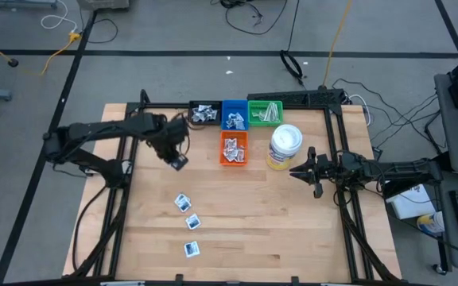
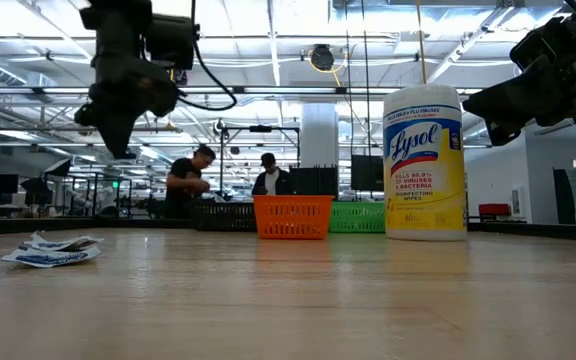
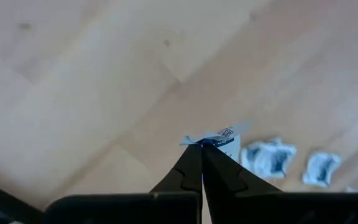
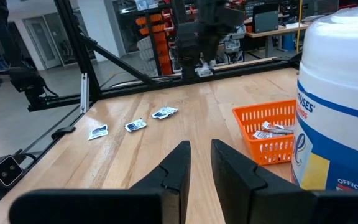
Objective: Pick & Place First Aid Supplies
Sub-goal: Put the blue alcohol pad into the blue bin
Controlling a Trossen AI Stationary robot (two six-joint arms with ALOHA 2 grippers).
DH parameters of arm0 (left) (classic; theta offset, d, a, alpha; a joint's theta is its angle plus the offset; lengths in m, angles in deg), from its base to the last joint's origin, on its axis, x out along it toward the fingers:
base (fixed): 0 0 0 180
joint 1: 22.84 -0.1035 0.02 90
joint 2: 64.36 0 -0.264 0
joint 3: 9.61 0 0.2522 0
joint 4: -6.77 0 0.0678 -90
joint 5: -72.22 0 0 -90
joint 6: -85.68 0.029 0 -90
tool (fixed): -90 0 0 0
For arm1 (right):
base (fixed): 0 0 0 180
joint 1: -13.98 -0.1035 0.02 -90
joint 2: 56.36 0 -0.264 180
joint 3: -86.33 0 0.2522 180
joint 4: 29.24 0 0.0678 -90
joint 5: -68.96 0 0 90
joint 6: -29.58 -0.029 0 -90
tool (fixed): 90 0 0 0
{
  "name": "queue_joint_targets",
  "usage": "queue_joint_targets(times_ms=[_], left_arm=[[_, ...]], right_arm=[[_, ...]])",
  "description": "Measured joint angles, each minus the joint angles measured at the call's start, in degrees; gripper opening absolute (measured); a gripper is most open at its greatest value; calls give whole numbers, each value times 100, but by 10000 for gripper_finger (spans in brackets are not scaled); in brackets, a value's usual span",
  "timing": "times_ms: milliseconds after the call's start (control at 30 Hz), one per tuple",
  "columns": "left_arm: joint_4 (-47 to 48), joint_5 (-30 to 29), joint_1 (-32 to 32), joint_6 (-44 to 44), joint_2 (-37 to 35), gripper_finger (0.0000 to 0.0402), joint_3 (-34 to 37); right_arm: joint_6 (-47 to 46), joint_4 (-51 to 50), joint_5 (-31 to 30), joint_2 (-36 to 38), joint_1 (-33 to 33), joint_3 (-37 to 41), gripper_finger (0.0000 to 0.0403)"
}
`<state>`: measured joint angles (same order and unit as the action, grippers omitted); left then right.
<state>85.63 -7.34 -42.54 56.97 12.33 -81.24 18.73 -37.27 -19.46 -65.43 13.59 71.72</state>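
The left gripper (image 3: 202, 144) jaws pinch a white packet (image 3: 224, 135) by its edge, lifted above the bench (image 1: 293, 222) for binning; the right gripper (image 4: 199, 149) waits, jaws slightly parted, empty.

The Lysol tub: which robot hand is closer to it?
The right one. The right gripper hangs just beside the Lysol tub, empty. The left gripper is farther off, past the orange basket, pinching a packet.
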Motion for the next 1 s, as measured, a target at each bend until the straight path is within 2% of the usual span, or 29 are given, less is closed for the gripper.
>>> queue_joint_targets(times_ms=[100,233,533,800,1000], left_arm=[[-31,4,-458,171,102,1,-30],[91,-1,-944,593,771,1,-585],[424,-186,-1586,1344,2674,1,-3076],[538,-134,-1629,1735,4229,0,-5484],[305,-150,-1637,1979,5189,0,-6757]], right_arm=[[0,0,0,-1,0,0,59],[0,-2,0,1,1,1,59],[0,-1,0,2,2,0,59],[0,-2,0,-1,0,0,59],[0,-2,0,2,0,0,59]])
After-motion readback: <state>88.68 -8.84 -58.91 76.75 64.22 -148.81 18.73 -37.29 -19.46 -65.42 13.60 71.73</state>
